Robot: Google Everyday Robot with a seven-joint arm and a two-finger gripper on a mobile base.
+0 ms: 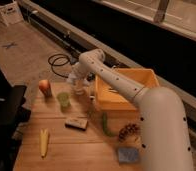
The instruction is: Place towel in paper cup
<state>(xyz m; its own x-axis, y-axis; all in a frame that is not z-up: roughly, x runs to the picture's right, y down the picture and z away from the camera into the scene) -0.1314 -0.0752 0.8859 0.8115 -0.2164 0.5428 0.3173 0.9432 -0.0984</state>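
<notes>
Your inventory at this moment: one wooden tabletop (66, 147) carrying the items below. The white arm (116, 82) reaches from the lower right across to the far left part of the tabletop, and your end effector (75, 80) sits at its tip, low over the far edge; whether it is spread or pressed together you cannot tell. A pale grey-blue towel (71, 78) appears bunched at the end effector, though the grip itself is not readable. Directly beneath, the paper cup (80, 90) stands upright, just beside the translucent green cup (64, 100), which stands nearer you and to the left. An apple (44, 87) rests near the far left edge. A yellow bin (125, 90) occupies the far right, partly behind the arm. A flat rectangular packet (76, 122) lies mid-table. A green chili-shaped item (106, 125) lies beside a dark bunch of grapes (128, 132). A blue sponge (127, 154) lies near the front right. A banana (44, 141) lies at front left. A black cable (58, 61) is coiled on the floor beyond the tabletop.
</notes>
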